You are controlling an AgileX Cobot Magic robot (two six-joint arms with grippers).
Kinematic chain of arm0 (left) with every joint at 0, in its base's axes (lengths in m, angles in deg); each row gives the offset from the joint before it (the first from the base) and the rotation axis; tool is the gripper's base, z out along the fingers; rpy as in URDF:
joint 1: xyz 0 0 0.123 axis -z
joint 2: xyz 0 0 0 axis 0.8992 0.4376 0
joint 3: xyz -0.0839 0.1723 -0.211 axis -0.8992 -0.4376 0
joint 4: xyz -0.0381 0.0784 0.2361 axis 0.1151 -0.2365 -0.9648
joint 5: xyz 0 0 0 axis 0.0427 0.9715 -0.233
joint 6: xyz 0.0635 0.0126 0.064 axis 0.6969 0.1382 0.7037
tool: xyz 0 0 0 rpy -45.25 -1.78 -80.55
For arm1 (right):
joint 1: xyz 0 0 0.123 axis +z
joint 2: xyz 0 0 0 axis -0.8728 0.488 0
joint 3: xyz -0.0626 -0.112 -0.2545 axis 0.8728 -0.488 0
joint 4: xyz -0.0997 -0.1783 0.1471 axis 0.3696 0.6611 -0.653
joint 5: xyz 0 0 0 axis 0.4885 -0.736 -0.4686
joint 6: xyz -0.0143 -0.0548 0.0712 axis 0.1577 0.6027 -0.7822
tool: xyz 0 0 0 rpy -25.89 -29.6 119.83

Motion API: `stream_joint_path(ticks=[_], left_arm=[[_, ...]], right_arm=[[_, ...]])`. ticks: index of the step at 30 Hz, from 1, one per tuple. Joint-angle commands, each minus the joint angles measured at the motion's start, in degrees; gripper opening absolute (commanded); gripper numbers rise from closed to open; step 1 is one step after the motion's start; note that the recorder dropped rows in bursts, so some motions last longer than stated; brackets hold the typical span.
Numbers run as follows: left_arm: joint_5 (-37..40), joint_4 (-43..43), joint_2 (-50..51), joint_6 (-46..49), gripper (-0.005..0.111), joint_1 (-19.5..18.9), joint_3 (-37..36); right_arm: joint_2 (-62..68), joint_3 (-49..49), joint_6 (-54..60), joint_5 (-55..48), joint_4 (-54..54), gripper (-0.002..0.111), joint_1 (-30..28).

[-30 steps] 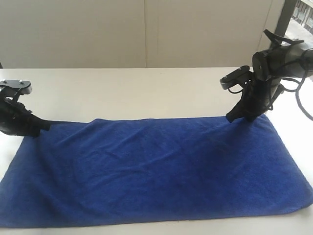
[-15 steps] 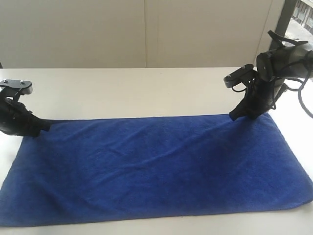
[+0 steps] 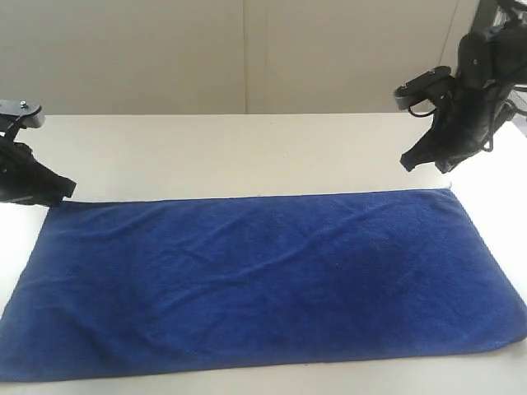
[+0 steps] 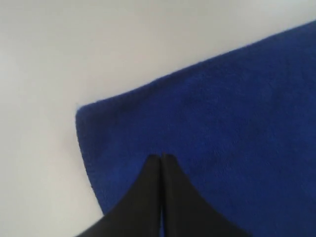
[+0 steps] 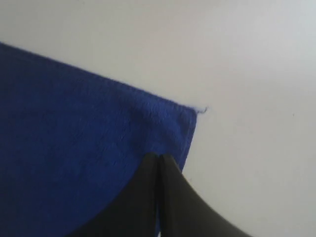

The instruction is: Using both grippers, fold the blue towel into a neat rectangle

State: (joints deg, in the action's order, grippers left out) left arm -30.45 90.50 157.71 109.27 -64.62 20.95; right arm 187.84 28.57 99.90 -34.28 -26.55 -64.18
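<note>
Item one, blue towel [image 3: 263,280]: spread flat in a single layer across the lower half of the exterior view, long edges running left to right, faint creases, no fold made. Item two, table [image 3: 247,152]: pale, bare beyond the cloth. Item three, my left claw [image 3: 67,189]: at the left edge of the frame, just by the towel's far-left corner, jaws pressed together on nothing; whether the tip touches the cloth I cannot tell. Item four, my right claw [image 3: 409,162]: upper right of the frame, clear above the far-right corner, jaws likewise together and empty. Handling note, as I judge it: the step is taking both far corners. I should part each pair of jaws before coming down, settle squarely over the stitched corner rather than the open cloth, and pinch only the one layer. I should close both sides alike, then lift level so the far edge stays taut and meets the near edge evenly.
</note>
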Motion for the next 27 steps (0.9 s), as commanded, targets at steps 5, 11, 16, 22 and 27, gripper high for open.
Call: stream_joint_path(ticks=[5,11,16,22,27], left_arm=[[14.59,-13.64,-9.42,-9.41,0.0,2.6,-7.36],[15.02,-23.24,-11.71,-19.11,0.0,8.3,-17.82],[15.83,-24.62,-11.93,-22.71,0.0,9.4,-20.55],[15.55,-26.86,-12.17,-24.61,0.0,9.4,-22.48],[15.2,-29.88,-12.17,-27.31,0.0,9.4,-23.94]], right_arm=[[-22.21,-27.2,-3.45,-0.62,-5.13,0.0,-0.61],[-24.6,-40.59,-3.8,4.7,-9.34,0.0,-0.61],[-24.6,-43.75,-4.8,8.07,-9.24,0.0,-0.61],[-22.88,-46.64,-4.94,12.28,-9.11,0.0,-0.61],[-20.94,-47.17,-4.94,11.88,-7.73,0.0,-0.61]])
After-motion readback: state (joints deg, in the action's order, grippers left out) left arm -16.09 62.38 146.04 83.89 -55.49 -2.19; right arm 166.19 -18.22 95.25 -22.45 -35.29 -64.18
